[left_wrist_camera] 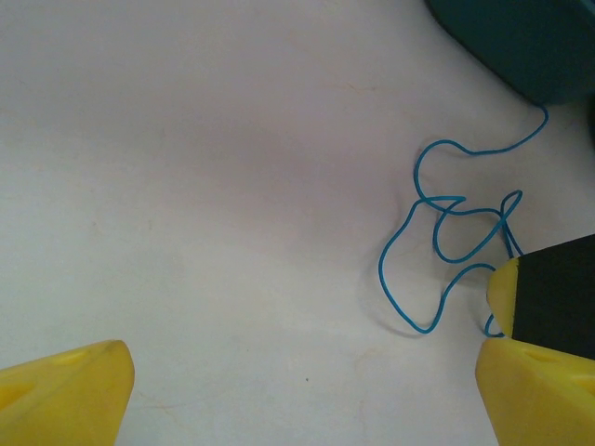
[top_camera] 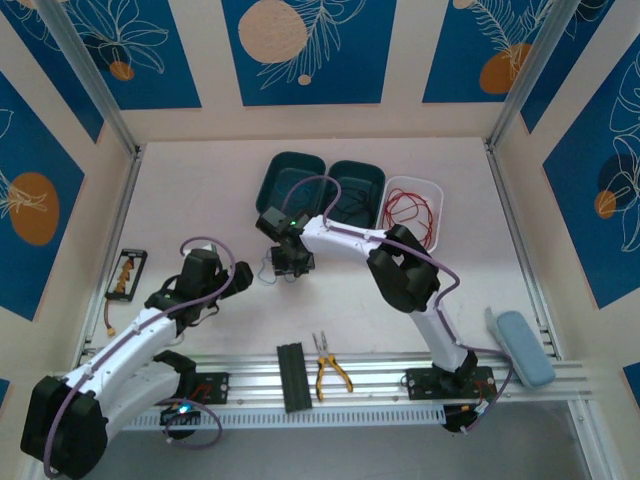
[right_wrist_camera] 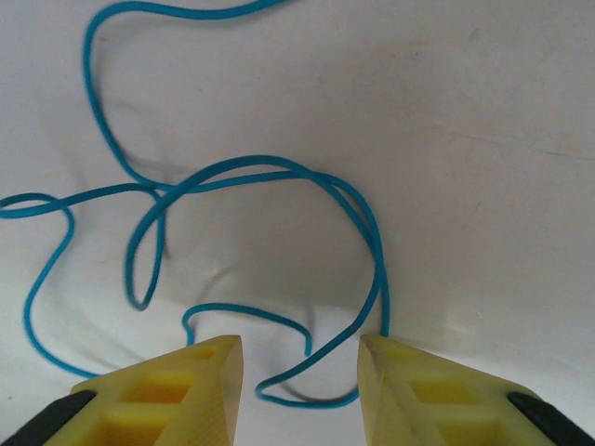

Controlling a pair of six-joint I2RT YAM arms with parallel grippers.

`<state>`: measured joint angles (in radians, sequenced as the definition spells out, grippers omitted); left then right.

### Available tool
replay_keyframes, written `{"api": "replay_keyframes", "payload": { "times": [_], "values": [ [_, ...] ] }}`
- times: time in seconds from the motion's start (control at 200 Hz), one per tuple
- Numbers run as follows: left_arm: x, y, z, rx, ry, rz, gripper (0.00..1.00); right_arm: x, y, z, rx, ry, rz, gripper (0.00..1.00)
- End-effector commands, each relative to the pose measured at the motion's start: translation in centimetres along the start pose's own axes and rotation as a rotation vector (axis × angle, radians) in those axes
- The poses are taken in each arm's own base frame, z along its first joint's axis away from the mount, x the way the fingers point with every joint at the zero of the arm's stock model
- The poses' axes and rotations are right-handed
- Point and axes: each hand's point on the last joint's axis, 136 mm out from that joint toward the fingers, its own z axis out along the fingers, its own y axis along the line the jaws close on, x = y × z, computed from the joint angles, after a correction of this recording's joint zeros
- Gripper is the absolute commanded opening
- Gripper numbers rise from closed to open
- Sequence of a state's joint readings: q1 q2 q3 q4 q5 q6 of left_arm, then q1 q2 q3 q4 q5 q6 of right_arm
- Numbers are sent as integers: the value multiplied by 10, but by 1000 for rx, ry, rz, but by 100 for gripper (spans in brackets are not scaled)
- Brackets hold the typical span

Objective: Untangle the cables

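Observation:
A thin blue cable (right_wrist_camera: 251,165) lies in loose crossing loops on the white table. My right gripper (right_wrist_camera: 299,372) is closing just over it, with one small loop and a free end between its yellow fingers (right_wrist_camera: 186,390). In the top view that gripper (top_camera: 290,262) hovers mid-table over the blue cable (top_camera: 266,272). My left gripper (left_wrist_camera: 302,400) is open over bare table, with the blue cable (left_wrist_camera: 380,269) to its right, next to the right gripper's yellow finger (left_wrist_camera: 504,293). A red cable (top_camera: 410,212) is coiled in the white bin. Thin dark strands (top_camera: 350,200) lie in a teal bin.
Two teal bins (top_camera: 290,160) (top_camera: 357,168) and a white bin (top_camera: 412,182) stand in a row at the back. Yellow-handled pliers (top_camera: 330,372) and a black block (top_camera: 293,378) rest on the front rail. A pale blue case (top_camera: 520,345) lies right, a black holder (top_camera: 125,275) left.

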<state>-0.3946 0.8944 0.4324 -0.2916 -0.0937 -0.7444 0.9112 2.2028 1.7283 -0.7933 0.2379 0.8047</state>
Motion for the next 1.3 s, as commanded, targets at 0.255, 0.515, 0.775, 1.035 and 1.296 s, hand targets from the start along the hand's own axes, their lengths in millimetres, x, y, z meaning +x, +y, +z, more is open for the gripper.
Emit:
{"api": "replay_keyframes", "payload": {
  "times": [0.255,0.515,0.775,1.035,1.296],
  "values": [
    [6,-3,8,26,29,-26,94,0,5,1,-20,25,10,17],
    [7,-17,20,90,48,-76,74,3,13,-18,-78,-1,4,0],
    [22,-23,42,88,111,-56,68,12,19,-37,-173,-3,9,0],
    [37,-36,57,124,168,-25,60,12,22,-46,-247,0,30,0],
    [39,-43,69,116,168,59,53,12,24,-41,-258,16,36,0]
  ]
}}
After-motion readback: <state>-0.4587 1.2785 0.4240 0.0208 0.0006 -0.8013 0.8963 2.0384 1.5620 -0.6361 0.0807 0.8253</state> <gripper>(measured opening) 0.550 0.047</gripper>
